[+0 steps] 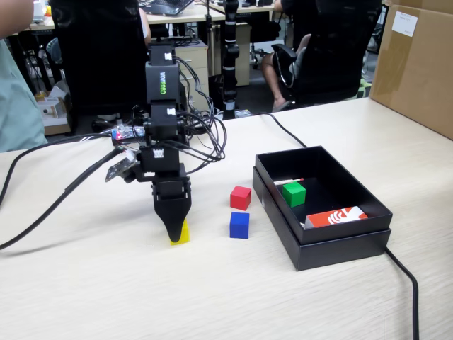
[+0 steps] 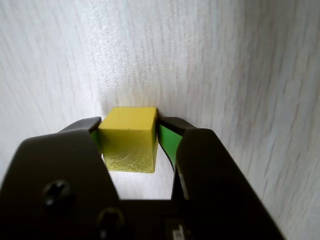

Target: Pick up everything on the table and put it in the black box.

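- Fingers clamp the yellow cube on the desk, tips down.
- Red cube and blue cube sit beside the black box.
- Green cube lies inside the box.

The small yellow cube is seen on the light beige wood-grain table, left of the small red cube and small blue cube in the fixed view. Right of them the shallow black cardboard box is set, the small green cube and orange-and-white card lying inside.
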Robot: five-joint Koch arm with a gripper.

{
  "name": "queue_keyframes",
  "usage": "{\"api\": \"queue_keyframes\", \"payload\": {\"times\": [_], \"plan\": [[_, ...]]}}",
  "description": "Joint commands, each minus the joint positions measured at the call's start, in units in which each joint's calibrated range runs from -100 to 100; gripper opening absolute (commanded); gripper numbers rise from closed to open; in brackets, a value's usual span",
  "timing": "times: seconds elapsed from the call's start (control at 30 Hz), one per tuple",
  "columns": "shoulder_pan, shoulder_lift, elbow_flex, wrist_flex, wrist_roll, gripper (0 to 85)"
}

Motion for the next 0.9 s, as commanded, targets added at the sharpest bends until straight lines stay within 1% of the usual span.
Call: {"api": "queue_keyframes", "payload": {"times": [0.0,0.1,0.23,0.33,0.37,0.47,0.67,0.87], "plan": [[0.24,-0.65,4.66,0.11,0.78,16.4],[0.34,-4.09,4.48,0.02,1.03,11.3],[1.61,-13.73,2.30,-0.15,1.03,10.5],[4.00,-22.79,0.49,-0.24,1.12,10.5],[5.96,-28.53,-0.51,-0.50,1.61,10.5],[9.38,-34.73,-1.32,-0.67,2.34,10.5],[16.41,-37.02,-0.33,-1.02,4.93,10.6],[21.54,-30.71,3.30,-1.54,7.77,10.6]]}}
